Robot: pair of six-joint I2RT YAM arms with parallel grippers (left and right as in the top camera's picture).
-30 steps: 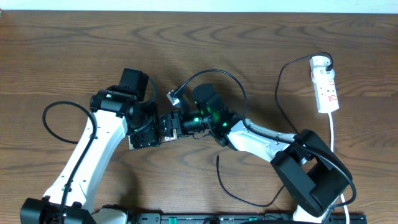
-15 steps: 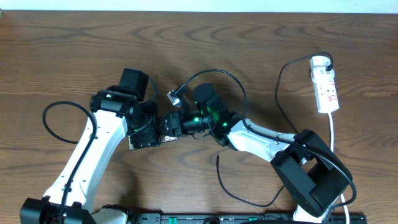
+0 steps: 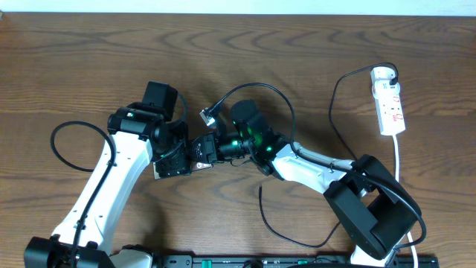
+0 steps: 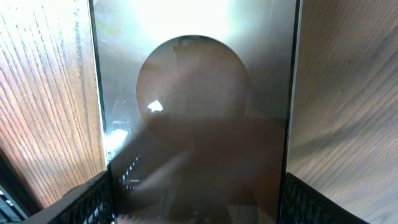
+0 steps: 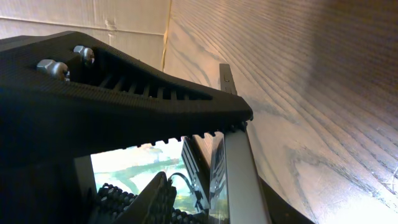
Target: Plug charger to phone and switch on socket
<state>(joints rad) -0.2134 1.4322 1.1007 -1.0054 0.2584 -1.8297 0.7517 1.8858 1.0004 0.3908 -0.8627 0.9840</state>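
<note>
The grey-silver phone (image 4: 193, 124) with its round dark patch fills the left wrist view. My left gripper (image 4: 196, 199) is shut on it, one finger on each long side. From overhead, only two pale bits of the phone (image 3: 158, 172) show under the left gripper (image 3: 175, 160). My right gripper (image 3: 202, 149) is right beside it. In the right wrist view, the right gripper's fingers (image 5: 168, 158) are around the phone's edge (image 5: 239, 180). The charger cable (image 3: 333, 112) runs from the white socket (image 3: 389, 100) at the far right.
The socket's white cord (image 3: 400, 160) runs down the right edge. The right arm's base (image 3: 372, 212) stands at the front right. A black arm cable loop (image 3: 63, 145) lies at the left. More thin black cable (image 3: 282, 234) loops at the front.
</note>
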